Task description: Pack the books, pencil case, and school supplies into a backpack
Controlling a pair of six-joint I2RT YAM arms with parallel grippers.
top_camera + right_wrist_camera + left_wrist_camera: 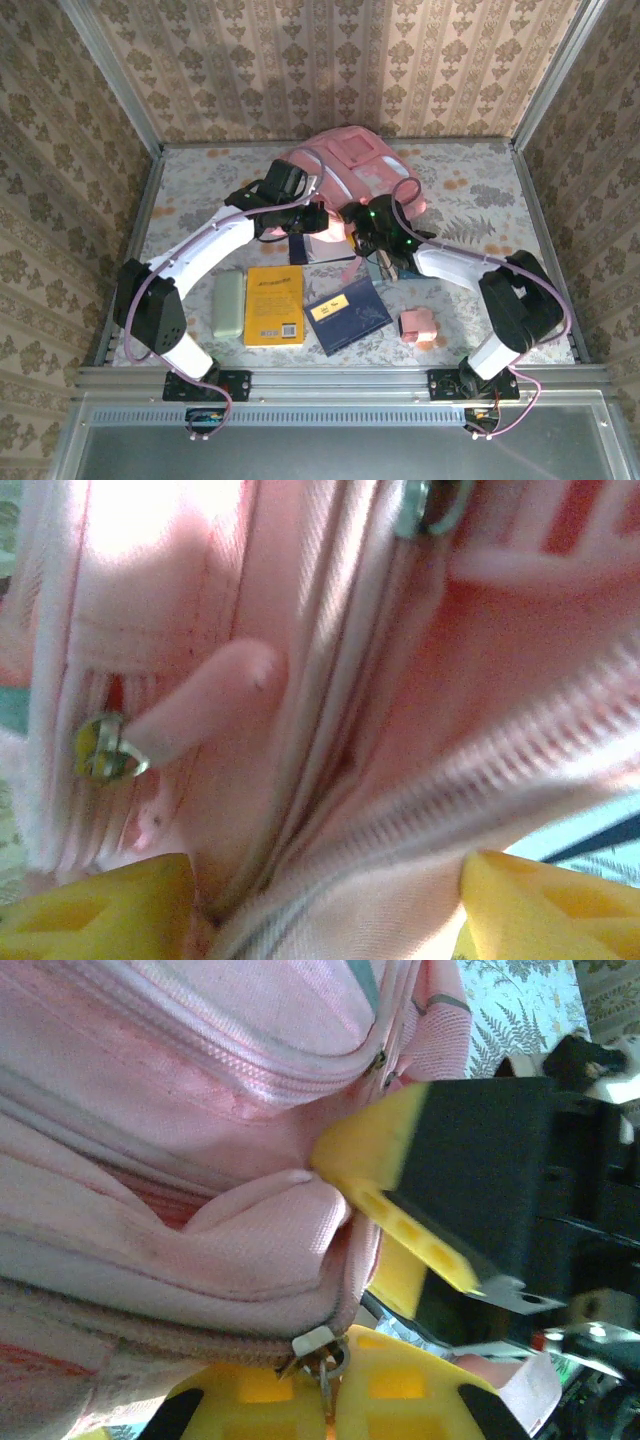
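Since the backpack [352, 168] has to be opened before anything goes in, we judge the step in hand to be working a zip along its near edge. The left jaws are pressed together on a metal zip pull [320, 1348] at the backpack's seam. The right jaws stand spread, one yellow fingertip [95, 915] on either side of a fold of the backpack's pink fabric, not clearly gripping it. To do this well, we would have the right jaws close on cloth beside the zip and hold it taut, while the left jaws draw the pull along the line of the teeth, not across them. We would keep the right jaws off the teeth and off the second zip pull [105, 750] with its pink tag. A wide mouth matters, because the books are flat and broad.

The yellow book [274, 305], the navy book [347, 313] and the mint pencil case [229, 304] lie on the table [480, 200] on the near side of the backpack, apart from it. The pink blocky piece [417, 323] sits to the near right of it.

Both arms cover the backpack's near edge from above, so we cannot tell how far any compartment is open, nor which compartment each zip serves. The close view of the backpack's fabric from the right wrist is blurred. A teal patch [385, 268] shows at the backpack's near-right edge, too covered for us to name.
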